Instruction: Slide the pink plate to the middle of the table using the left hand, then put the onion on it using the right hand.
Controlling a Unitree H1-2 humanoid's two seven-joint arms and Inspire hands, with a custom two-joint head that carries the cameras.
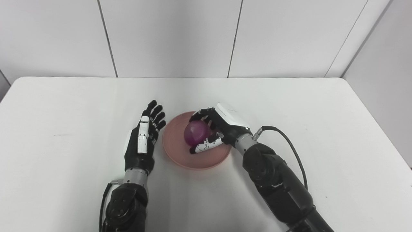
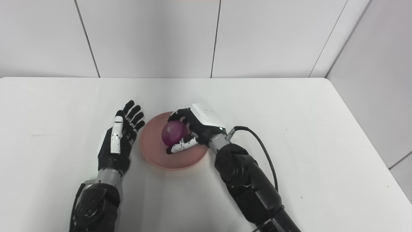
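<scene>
- Near the middle of the white table [image 1: 322,129], a little toward the robot, lies the pink plate [image 1: 180,158], flat and round, with its rim showing on the left and near sides.
- Over the plate sits the purple onion [image 1: 194,132], wrapped by the right hand [image 1: 214,129]: fingers [image 1: 202,113] curl over its far side and the thumb [image 1: 206,145] crosses under its near side, so the hand is closed on the onion.
- Whether the onion rests on the plate or is held just above it cannot be told from either view.
- Just left of the plate stands the left hand [image 1: 141,141], edge-on to the table, its fingers spread and straight, pointing away from the robot and slightly right; it holds nothing. Its fingertips [image 1: 159,117] come close to the plate's left rim, and whether they touch it is unclear.
- A black cable [image 1: 289,145] loops from the right wrist out over the table and back along the forearm.
- Behind the table rise pale wall panels [image 1: 170,35] with dark seams; nothing else lies on the table around the plate.
- The onion looks almost round, so its long axis and the way its tip points are hard to make out; the hand hides its right side.
- The plate's right part is covered by the right hand and wrist, and both arms are cut off at the bottom edge.
</scene>
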